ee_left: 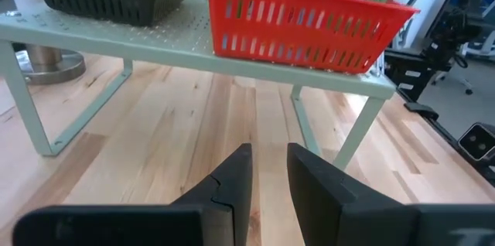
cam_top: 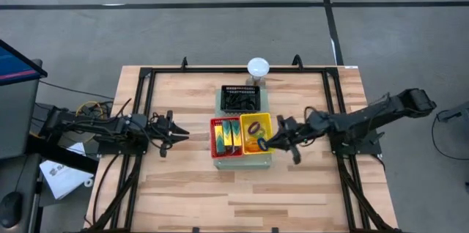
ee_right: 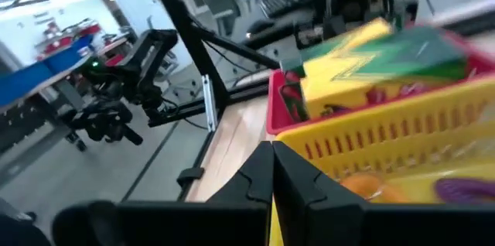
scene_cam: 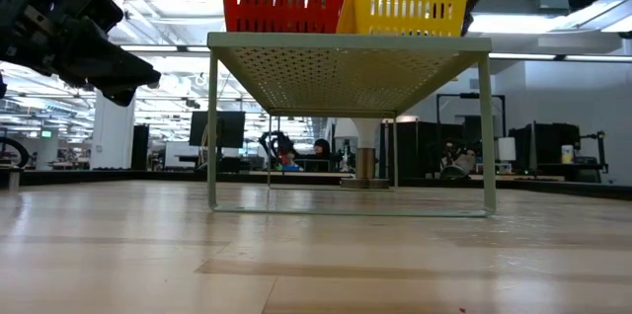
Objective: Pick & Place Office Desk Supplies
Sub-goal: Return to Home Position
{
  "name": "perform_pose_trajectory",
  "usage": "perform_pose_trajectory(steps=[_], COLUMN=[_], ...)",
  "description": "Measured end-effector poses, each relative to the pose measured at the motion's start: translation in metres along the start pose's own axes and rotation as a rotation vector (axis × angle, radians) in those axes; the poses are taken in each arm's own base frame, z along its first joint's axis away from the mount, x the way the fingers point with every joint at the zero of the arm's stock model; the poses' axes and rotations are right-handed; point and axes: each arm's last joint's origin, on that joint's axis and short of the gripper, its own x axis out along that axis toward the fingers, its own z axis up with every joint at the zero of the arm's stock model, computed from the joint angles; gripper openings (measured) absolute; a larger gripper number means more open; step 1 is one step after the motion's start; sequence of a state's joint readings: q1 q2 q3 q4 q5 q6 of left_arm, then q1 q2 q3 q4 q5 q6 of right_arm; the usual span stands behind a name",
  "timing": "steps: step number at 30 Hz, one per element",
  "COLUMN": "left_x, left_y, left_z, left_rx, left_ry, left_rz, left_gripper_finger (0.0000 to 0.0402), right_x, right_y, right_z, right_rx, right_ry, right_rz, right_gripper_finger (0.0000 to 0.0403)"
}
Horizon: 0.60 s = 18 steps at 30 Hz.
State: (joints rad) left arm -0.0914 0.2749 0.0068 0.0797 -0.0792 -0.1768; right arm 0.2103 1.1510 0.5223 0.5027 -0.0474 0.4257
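The pale wooden surface (cam_top: 183, 189) was framed by black rails, and at its middle stood a pale-green perforated shelf (scene_cam: 346, 72) on thin legs. Three bins sat on top of the shelf. The black bin (cam_top: 240, 99) was at the far end, nearest a white dome (cam_top: 258, 66) on its stand. The red bin (cam_top: 226, 135) and the yellow bin (cam_top: 256, 132) sat side by side at the near end, touching. The printed boxes (cam_top: 228, 135), yellow-green with teal, stood packed in the red bin. Band loops lay in the yellow bin: a purple loop (cam_top: 254, 127), a blue loop (cam_top: 261, 143) and, in the right wrist view, an orange loop (ee_right: 370, 189). What the black bin held could not be told.

The left pincer (cam_top: 176, 132) hung above bare wood to the left of the shelf, apart from it, its fingers only narrowly spread and holding nothing. The right pincer (ee_right: 272, 155) was just beside the yellow bin's right rim, fingers pressed together at the blue loop.

Around the surface lay a grey floor (cam_top: 220, 35) crossed by dark lines, with a monitor (cam_top: 15, 64) off the left edge. Beyond the shelf the low view showed an open workroom with ceiling lights, dark screens and a seated person (scene_cam: 321, 152) far back.
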Motion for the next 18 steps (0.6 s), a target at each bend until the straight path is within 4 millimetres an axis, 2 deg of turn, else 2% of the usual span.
perform_pose_trajectory(steps=[5, 10, 18], left_x=[0.000, 0.001, 0.001], left_y=[0.000, 0.000, 0.000], left_z=[-0.001, -0.001, -0.001], left_rx=[0.001, 0.001, 0.001], left_ry=[0.009, 0.011, 0.011], left_rz=[0.001, 0.002, 0.001], left_gripper_finger=[0.0078, 0.0078, 0.0078], right_x=[-0.033, -0.063, -0.090], right_y=[-0.008, -0.012, -0.022], right_z=[-0.001, -0.013, -0.038], right_rx=[-0.129, -0.218, -0.286], right_ry=[-0.068, -0.141, -0.192], right_rz=[0.034, 0.037, -0.002], right_gripper_finger=[0.0000, 0.0000, 0.0000])
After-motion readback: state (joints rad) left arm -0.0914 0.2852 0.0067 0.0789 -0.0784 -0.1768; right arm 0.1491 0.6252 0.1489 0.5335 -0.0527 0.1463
